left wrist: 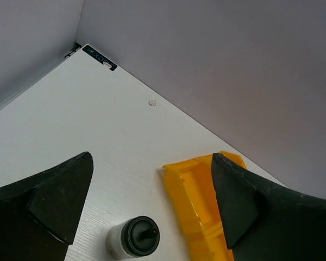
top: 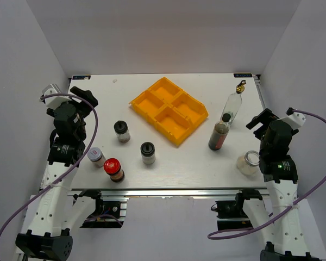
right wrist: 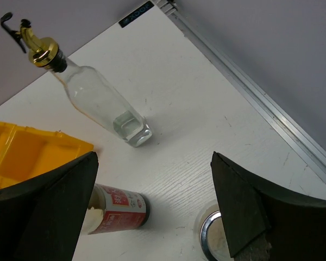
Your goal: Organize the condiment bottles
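Several condiment bottles stand on the white table. The tall clear gold-spouted bottle (top: 233, 106) (right wrist: 98, 100) and the dark-brown black-capped bottle (top: 219, 135) (right wrist: 117, 209) are at the right. A silver-lidded jar (top: 249, 162) (right wrist: 214, 239) stands near the right front. Two black-lidded jars (top: 121, 131) (top: 148, 153), a red-lidded jar (top: 113, 169) and a grey-lidded jar (top: 96, 156) are at the left front. My left gripper (top: 82, 98) (left wrist: 152, 201) is open and empty, above and behind a black-lidded jar (left wrist: 135, 237). My right gripper (top: 261, 119) (right wrist: 155, 201) is open and empty, over the table's right side, behind the silver-lidded jar.
A yellow four-compartment tray (top: 168, 111) (left wrist: 198, 206) (right wrist: 22, 152) sits turned at an angle at the table's middle back. Grey walls close in the left, right and back. A metal rail (right wrist: 250, 92) runs along the table's right edge.
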### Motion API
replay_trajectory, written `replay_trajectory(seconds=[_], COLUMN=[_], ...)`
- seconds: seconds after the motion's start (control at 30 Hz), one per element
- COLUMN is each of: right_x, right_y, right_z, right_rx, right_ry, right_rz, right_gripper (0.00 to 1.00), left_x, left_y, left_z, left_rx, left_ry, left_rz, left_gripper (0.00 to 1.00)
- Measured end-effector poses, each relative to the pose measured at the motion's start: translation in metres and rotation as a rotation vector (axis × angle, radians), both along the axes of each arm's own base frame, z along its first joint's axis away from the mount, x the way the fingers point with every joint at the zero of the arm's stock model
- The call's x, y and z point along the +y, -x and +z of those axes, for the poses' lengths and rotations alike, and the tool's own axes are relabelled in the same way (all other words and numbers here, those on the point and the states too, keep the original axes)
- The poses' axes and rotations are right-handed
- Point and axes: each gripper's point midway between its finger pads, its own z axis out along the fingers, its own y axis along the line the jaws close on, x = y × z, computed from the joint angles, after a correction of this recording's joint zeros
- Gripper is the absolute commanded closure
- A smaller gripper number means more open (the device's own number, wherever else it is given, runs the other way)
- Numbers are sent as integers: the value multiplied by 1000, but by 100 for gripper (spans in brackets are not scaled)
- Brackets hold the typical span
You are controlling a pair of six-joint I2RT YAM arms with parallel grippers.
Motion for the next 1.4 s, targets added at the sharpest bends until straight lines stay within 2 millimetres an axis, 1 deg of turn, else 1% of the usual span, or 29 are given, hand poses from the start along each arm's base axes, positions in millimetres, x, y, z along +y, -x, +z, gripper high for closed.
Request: replay_trajectory(seconds=[0.13, 0.2, 0.3, 0.33, 0.43, 0.57, 0.67, 0.77, 0.87, 0.97, 1.13, 1.23, 1.4], right_x=[16, 26, 42, 46, 56, 58, 58, 59, 58, 59, 66, 71, 75], right_y=[-6, -11, -22, -27, -47, -75, -94, -111, -125, -137, -157, -164, -176], right_z=[5, 12, 16, 16, 6, -13, -15, -12, -12, -22, -37, -40, -36], right_rx=[-16, -46, -63, -61, -23, 26, 3, -34, -51, -39, -22, -36, -76], right_ry=[3, 10, 32, 38, 64, 125, 196, 252, 296, 318, 314, 306, 296], right_rz=[103, 168, 277, 309, 386, 435, 466, 487, 494, 511, 557, 583, 588], right_gripper=[11, 11, 11, 11, 11, 11, 11, 11, 11, 11, 11, 11, 12], left_x=[-6, -12, -21, -23, -27, -29, -31, -31, -31, -31, -30, -30, -31], left_y=[-4, -7, -11, -11, -13, -17, -20, -21, -21, -21, -22, -23, -25], left_z=[-5, -7, -10, -12, -20, -31, -36, -37, -39, -41, -41, -41, -43], left_rx=[19, 29, 36, 39, 52, 82, 95, 94, 97, 102, 101, 102, 108], left_ry=[-15, -26, -44, -49, -67, -88, -101, -112, -119, -124, -130, -130, -131], left_rz=[-37, -72, -129, -144, -169, -185, -198, -203, -205, -204, -201, -201, -201], left_gripper=[2, 2, 2, 2, 2, 2, 2, 2, 2, 2, 2, 2, 2])
